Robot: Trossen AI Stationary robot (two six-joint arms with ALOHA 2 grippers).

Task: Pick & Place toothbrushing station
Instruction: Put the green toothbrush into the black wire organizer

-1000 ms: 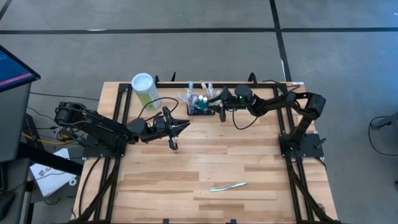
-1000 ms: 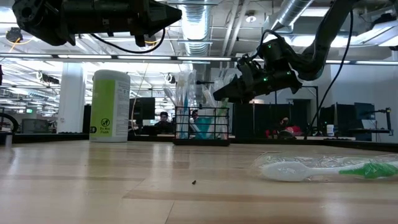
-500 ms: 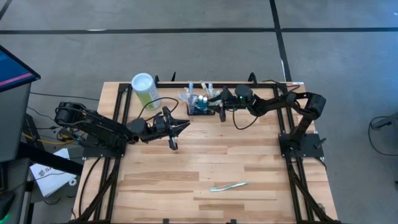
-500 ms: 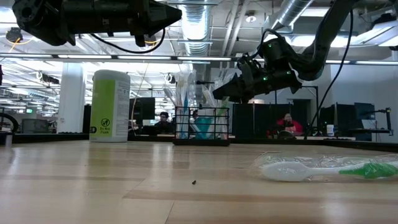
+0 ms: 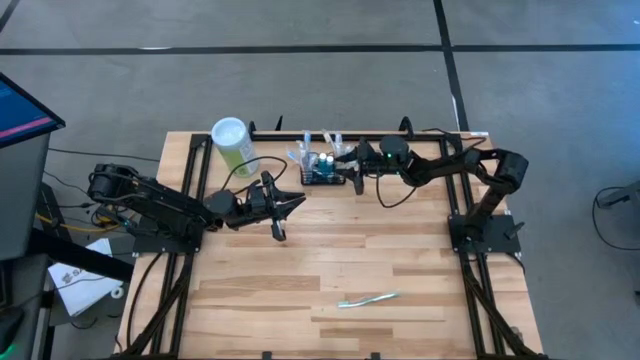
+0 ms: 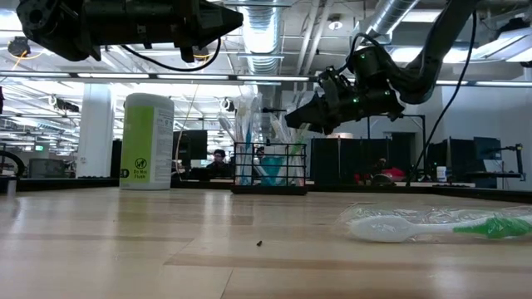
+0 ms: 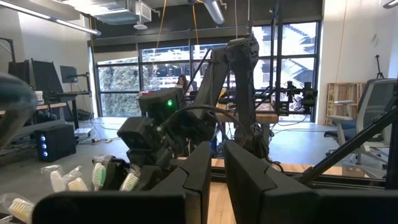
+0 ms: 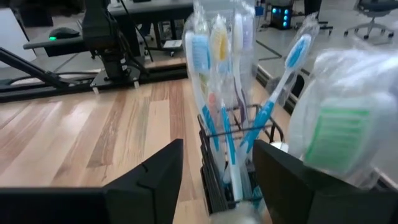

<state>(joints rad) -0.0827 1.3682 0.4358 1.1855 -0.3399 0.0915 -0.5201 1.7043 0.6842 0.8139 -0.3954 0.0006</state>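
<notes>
The toothbrushing station, a small black wire-mesh basket (image 5: pixel 322 174) (image 6: pixel 270 169), stands on its base near the table's far edge, with several wrapped toothbrushes (image 8: pixel 214 68) upright in it. My right gripper (image 5: pixel 347 163) (image 6: pixel 293 119) is open. It hovers just above and to the right of the basket's right end, and in its wrist view the basket (image 8: pixel 210 177) shows between its fingers (image 8: pixel 152 180). It touches nothing that I can see. My left gripper (image 5: pixel 298 201) (image 7: pixel 217 180) is shut and empty, held high left of the basket.
A pale-green cylinder with a white lid (image 5: pixel 232 143) (image 6: pixel 147 141) stands at the far left. A wrapped green toothbrush (image 5: pixel 368 299) (image 6: pixel 440 226) lies near the front edge. The table's middle is bare wood (image 5: pixel 330 250).
My right gripper has risen a little beside the basket's right end and has stayed open. The basket and my left arm have kept still.
</notes>
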